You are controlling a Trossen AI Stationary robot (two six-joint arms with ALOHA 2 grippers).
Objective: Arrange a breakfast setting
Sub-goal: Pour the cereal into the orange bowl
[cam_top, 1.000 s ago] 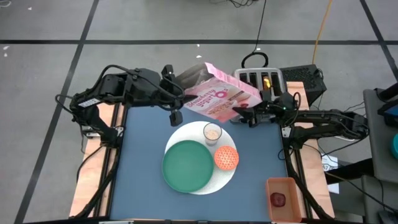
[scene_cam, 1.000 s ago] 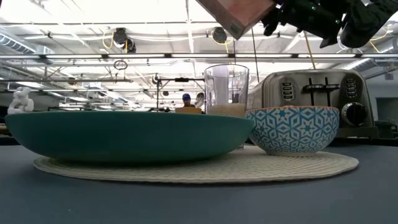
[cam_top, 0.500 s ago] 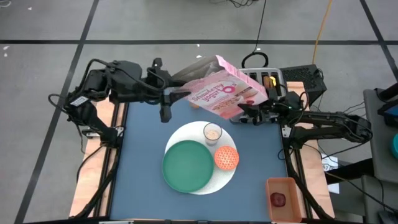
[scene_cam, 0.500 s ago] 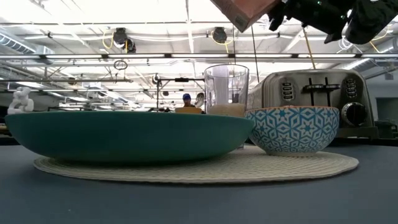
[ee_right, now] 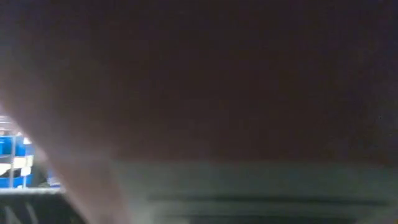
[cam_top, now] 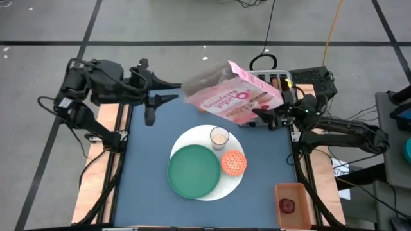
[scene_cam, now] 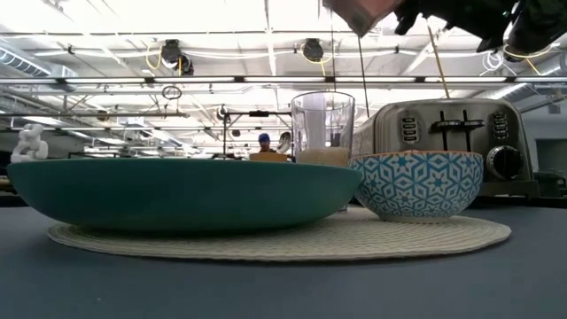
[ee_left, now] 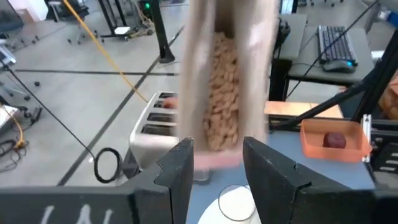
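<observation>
Gripping the pink cereal box [cam_top: 234, 97] (label unreadable), the right gripper [cam_top: 266, 117] tilts it; left gripper [cam_top: 168, 91] empty, fingers parted.

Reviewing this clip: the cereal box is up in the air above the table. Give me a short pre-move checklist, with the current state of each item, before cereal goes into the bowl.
1. Right end effector grips the cereal box: ok, box is held aloft, tilted.
2. Left end effector clear of the box: ok, open, near the table's far left corner, nothing between its fingers.
3. Box open with cereal inside: ok, left wrist view shows cereal in the liner.
4. Box mouth above the patterned bowl: not ok, box hangs nearer the toaster.
5. Bowl empty: ok.
6. Bowl, glass and green plate on the white mat: ok.
</observation>
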